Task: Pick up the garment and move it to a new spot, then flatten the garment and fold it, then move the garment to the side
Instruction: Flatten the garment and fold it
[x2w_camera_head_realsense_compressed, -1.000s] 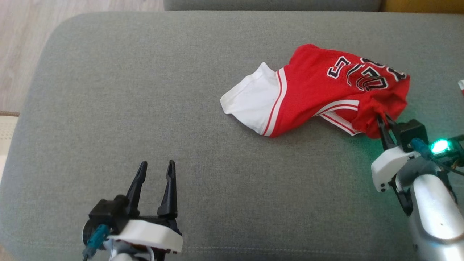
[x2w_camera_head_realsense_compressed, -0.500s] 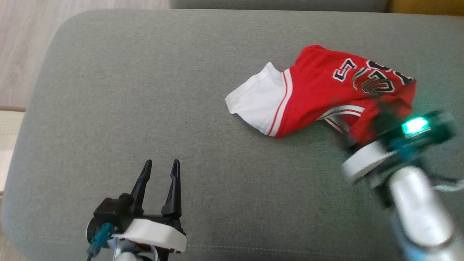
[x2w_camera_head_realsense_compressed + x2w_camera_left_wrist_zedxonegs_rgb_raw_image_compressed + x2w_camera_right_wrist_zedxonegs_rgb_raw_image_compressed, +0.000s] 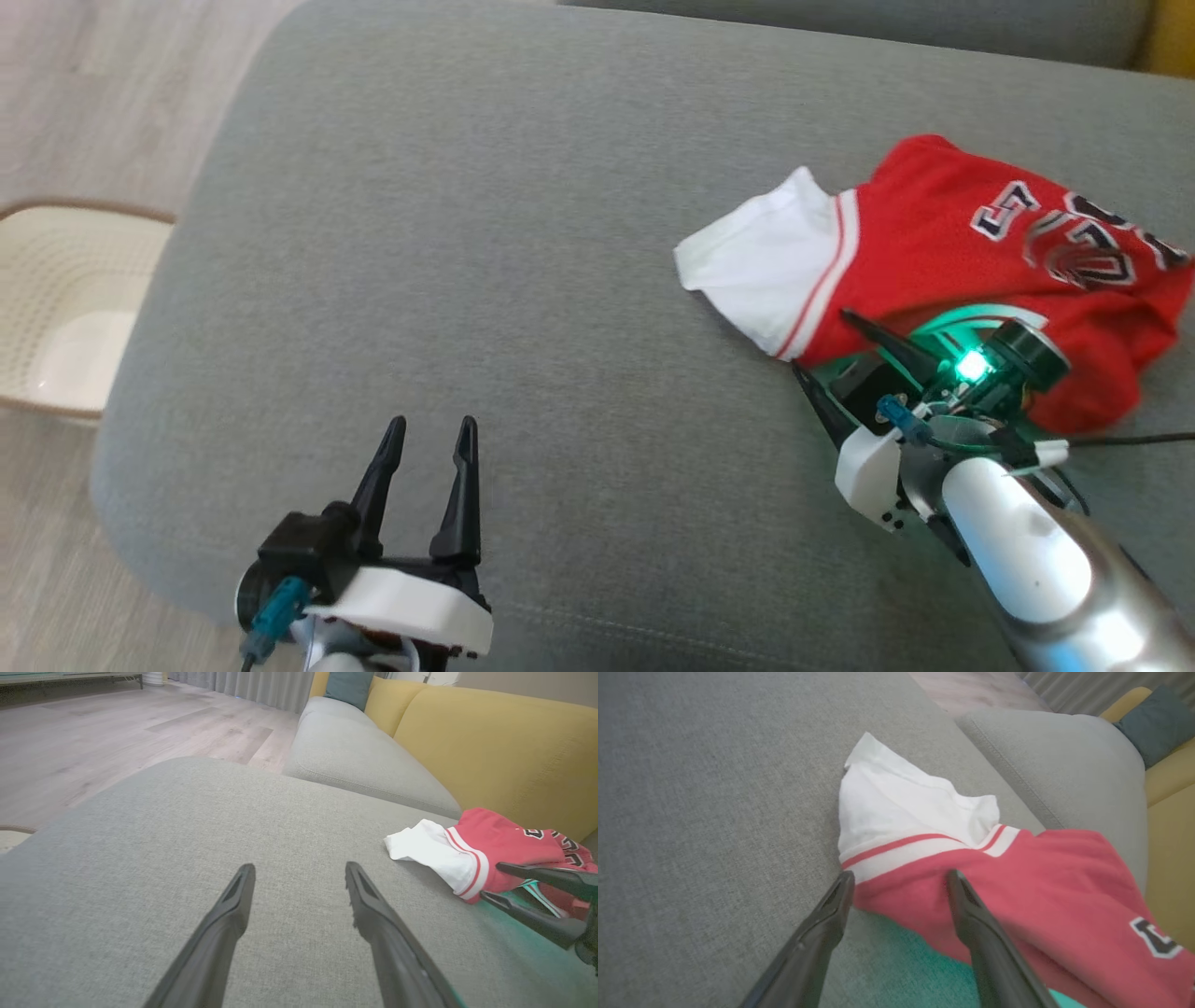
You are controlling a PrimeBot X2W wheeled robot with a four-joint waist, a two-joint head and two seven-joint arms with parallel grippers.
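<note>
**Open jaws at a bunched shirt: where this can slip**

The red and white shirt [image 3: 980, 271] lies crumpled on the right part of the grey sofa seat [image 3: 523, 233], close to the yellow backrest [image 3: 490, 742]. It is neither flat nor folded. My right gripper [image 3: 820, 342] stands wide open and holds nothing. In the right wrist view its fingertips straddle the near red edge, just by the white band.

My worry is the bite. The cloth there looks doubled over, so if I close now I may catch several layers and lift a lump that won't spread. If I catch only the outer layer, it may slide out as I pull. The lower finger sits very near the seat, so pressing down could dig into the upholstery and drag it.

My left gripper [image 3: 433, 425] is also wide open and empty. It is over bare cushion, well apart from the shirt, so it can't pin a corner while I flatten.
</note>
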